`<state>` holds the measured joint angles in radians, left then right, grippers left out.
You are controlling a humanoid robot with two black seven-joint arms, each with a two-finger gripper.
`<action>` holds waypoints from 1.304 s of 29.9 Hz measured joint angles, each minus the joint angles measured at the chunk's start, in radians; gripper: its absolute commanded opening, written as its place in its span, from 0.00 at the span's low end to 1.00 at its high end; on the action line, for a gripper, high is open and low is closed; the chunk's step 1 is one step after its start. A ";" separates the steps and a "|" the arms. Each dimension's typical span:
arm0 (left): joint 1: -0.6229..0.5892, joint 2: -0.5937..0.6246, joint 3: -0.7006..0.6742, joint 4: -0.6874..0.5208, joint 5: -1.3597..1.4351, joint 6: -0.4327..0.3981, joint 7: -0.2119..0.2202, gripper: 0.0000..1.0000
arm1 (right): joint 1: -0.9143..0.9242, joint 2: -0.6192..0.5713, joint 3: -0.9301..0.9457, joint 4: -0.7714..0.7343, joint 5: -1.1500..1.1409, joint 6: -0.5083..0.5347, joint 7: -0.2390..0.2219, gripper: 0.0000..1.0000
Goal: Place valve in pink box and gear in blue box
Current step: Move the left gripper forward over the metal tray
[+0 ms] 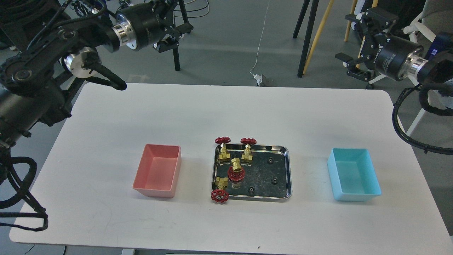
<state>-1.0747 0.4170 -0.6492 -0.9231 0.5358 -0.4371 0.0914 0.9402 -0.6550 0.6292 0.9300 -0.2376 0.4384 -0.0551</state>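
Observation:
Several brass valves with red handwheels lie in the left half of a shiny steel tray [289,170] at the table's middle: two at its far edge [223,151] [247,152], one in the centre [236,169], one at the near left corner [220,191]. Small black gears [270,161] [274,181] [251,191] are scattered in the tray's right half. The pink box [155,191] stands left of the tray and the blue box [355,194] right of it; nothing shows in either. My left gripper [175,35] hangs high beyond the table's far left, open and holding nothing. My right gripper [348,42] hangs beyond the far right, also open and holding nothing.
The white table [226,109] is bare apart from the tray and the two boxes. Behind its far edge are tripod legs [306,39], a white cable with a plug [260,78] and a chair base on the grey floor. Black cable loops hang at both sides.

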 measured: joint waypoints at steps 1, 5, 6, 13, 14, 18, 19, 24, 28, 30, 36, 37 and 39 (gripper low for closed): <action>0.000 0.001 -0.001 -0.002 0.000 -0.002 -0.003 1.00 | 0.000 0.001 -0.001 0.000 0.000 0.001 0.000 1.00; 0.003 0.008 0.003 -0.005 0.007 -0.005 -0.051 1.00 | 0.008 0.001 -0.003 -0.002 -0.001 0.003 0.000 1.00; 0.004 0.009 0.000 -0.003 0.003 -0.005 -0.072 1.00 | 0.010 0.001 -0.003 -0.002 -0.002 0.004 0.000 1.00; 0.012 0.001 -0.030 0.074 -0.020 0.004 -0.176 1.00 | 0.012 0.009 -0.007 -0.002 -0.002 0.011 0.003 1.00; 0.012 -0.001 -0.029 0.102 -0.020 0.011 -0.189 1.00 | 0.013 0.013 -0.004 -0.002 -0.002 0.010 0.004 1.00; 0.012 -0.018 -0.018 0.157 -0.014 0.010 -0.217 1.00 | 0.015 0.018 0.005 -0.003 -0.002 -0.001 0.006 1.00; 0.014 -0.026 -0.017 0.156 -0.014 -0.005 -0.222 1.00 | 0.016 0.018 0.005 -0.003 -0.002 -0.002 0.006 1.00; 0.034 -0.027 -0.014 0.127 0.004 -0.049 -0.232 1.00 | 0.029 0.018 0.005 -0.004 -0.002 -0.004 0.004 1.00; 0.038 -0.015 -0.008 0.036 0.157 -0.052 -0.252 1.00 | 0.049 0.009 0.004 -0.004 -0.002 -0.005 -0.005 1.00; 0.048 -0.013 -0.007 -0.025 0.269 -0.052 -0.268 1.00 | 0.063 0.000 0.003 -0.005 -0.002 -0.003 -0.007 1.00; 0.161 -0.032 0.020 -0.261 0.629 0.084 -0.283 1.00 | 0.118 -0.054 -0.003 -0.004 0.000 0.030 -0.008 1.00; 0.175 -0.034 0.035 -0.286 0.692 0.109 -0.288 1.00 | 0.125 -0.059 -0.005 -0.004 0.000 0.036 -0.008 1.00; 0.205 -0.041 0.072 -0.325 0.851 0.177 -0.330 1.00 | 0.134 -0.063 -0.007 -0.003 0.000 0.042 -0.008 1.00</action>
<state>-0.8695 0.3760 -0.5767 -1.2477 1.3873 -0.2601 -0.2384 1.0745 -0.7179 0.6221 0.9266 -0.2380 0.4801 -0.0630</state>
